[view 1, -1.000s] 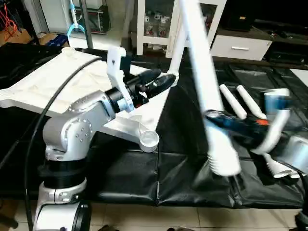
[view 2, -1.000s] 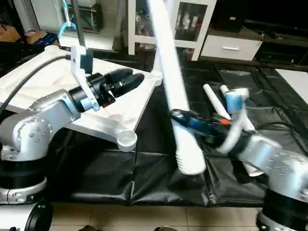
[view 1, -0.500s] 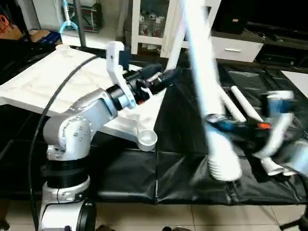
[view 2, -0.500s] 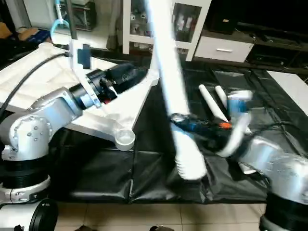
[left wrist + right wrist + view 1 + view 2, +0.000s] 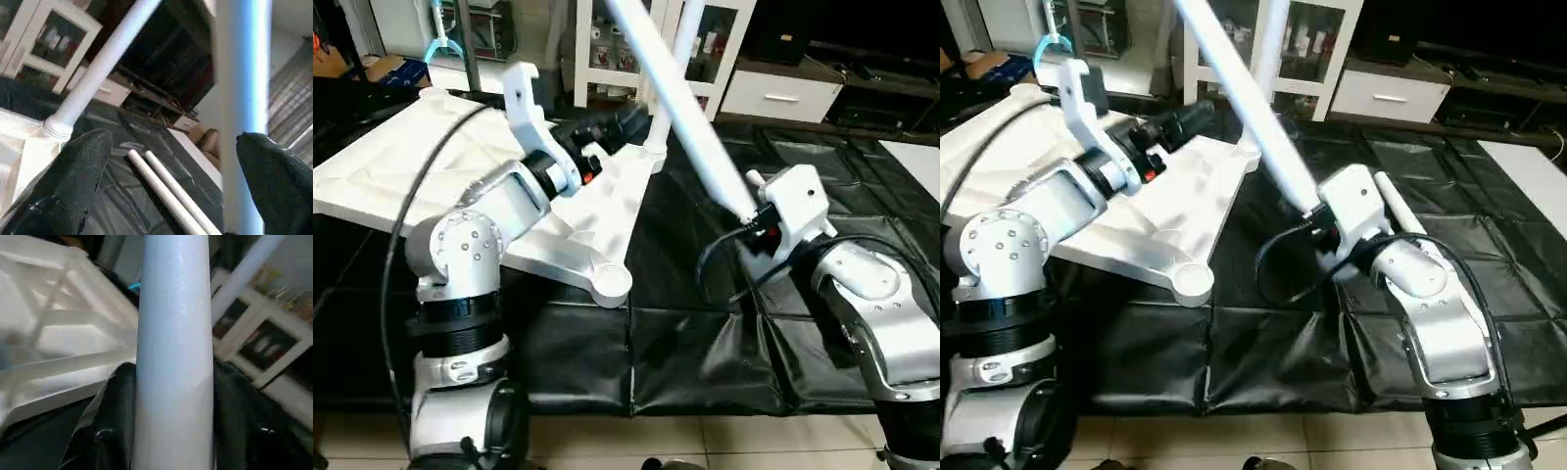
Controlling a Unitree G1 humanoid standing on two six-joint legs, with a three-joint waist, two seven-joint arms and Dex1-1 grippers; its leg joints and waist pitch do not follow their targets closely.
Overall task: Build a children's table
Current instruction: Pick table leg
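Note:
The white tabletop (image 5: pixel 401 166) lies underside up on the left of the black-covered surface. One white leg (image 5: pixel 1271 29) stands upright in its far right corner socket. My right gripper (image 5: pixel 749 220) is shut on the thick end of another leg (image 5: pixel 705 147), which slants up and away to the left, crossing in front of the standing leg. In the right wrist view the black fingers (image 5: pixel 115 421) press on both sides of this leg (image 5: pixel 173 357). My left gripper (image 5: pixel 622 122) hovers over the tabletop's far right corner, open and holding nothing, its fingers (image 5: pixel 73 181) spread wide.
The near right corner socket (image 5: pixel 610 284) of the tabletop has no leg in it. Two loose legs (image 5: pixel 166 191) lie on the black cover (image 5: pixel 685 343) beyond my right arm. A white glass-door cabinet (image 5: pixel 607 49) and a drawer unit (image 5: pixel 783 93) stand behind.
My right arm has swung the held leg from near upright to a slant toward the far left. My left gripper has opened wider and reached further over the corner. The camera has also shifted.

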